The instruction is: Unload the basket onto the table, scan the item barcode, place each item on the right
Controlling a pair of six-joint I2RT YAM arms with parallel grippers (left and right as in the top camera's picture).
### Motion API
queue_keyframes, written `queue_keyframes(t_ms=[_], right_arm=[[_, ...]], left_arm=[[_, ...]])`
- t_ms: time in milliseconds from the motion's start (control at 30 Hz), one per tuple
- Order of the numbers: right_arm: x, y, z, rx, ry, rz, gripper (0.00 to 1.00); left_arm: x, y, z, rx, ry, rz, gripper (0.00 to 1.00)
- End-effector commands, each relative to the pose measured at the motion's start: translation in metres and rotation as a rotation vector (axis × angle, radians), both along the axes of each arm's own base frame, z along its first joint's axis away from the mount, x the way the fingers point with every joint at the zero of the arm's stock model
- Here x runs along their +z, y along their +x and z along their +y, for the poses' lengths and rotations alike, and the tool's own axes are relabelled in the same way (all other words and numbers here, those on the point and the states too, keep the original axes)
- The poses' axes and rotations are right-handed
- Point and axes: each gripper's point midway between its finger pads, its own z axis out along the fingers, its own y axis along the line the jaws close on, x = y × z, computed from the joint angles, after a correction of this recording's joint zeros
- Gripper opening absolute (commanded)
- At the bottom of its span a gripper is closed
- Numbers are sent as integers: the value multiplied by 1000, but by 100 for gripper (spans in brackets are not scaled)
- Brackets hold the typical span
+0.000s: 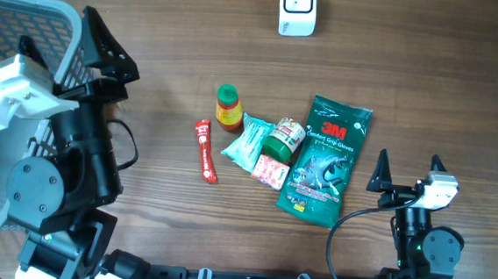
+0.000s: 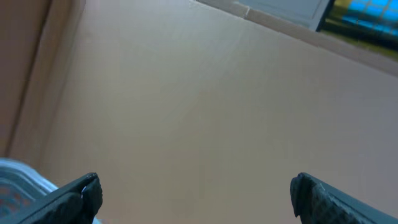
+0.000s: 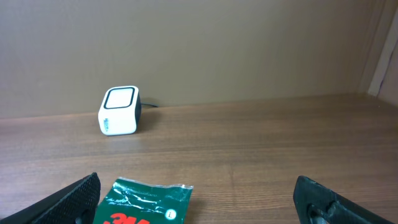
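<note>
- We see a brown wood-grain bench [image 1: 429, 73], matt and lightly streaked, filling the whole overhead view.
- From the right wrist, a plain tan wall [image 3: 249, 43] rises straight from the far edge of the bench.
- The left wrist camera tilts upward onto a bare beige panel, with a pale strip and something blue at its top right corner.
- The white scanner [image 1: 298, 9] stands at the far edge, near the middle, close to the wall.
- The items lie clustered mid-bench: a red sachet [image 1: 205, 150] on the left, then a bottle [image 1: 227, 108], a teal packet [image 1: 247, 141], a jar [image 1: 282, 140] and a green 3M pack [image 1: 325, 161] on the right.
- A grey basket [image 1: 11, 26] sits at the far left.
- The left gripper [image 1: 106, 50] is spread wide and empty beside the basket.
- The right gripper [image 1: 408, 159] is also spread wide and empty, just right of the pack and not touching it.
</note>
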Motion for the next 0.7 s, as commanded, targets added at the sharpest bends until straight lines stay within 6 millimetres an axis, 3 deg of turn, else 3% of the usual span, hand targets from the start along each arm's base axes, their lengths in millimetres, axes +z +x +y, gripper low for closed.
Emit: queue_keyframes(t_ms=[0, 200, 300, 467, 667], right_arm=[[1, 0, 1, 6, 14, -7, 100], [1, 0, 1, 6, 14, -7, 100], [1, 0, 1, 6, 14, -7, 100], [1, 0, 1, 6, 14, -7, 100], [1, 0, 1, 6, 14, -7, 100]], left_arm=[[7, -4, 2, 67, 173, 36, 100], [11, -15, 6, 73, 182, 28, 100], [17, -26, 10, 108, 265, 35, 100], [33, -61, 22, 99, 198, -54, 100], [42, -97, 19, 3, 207, -130, 100]])
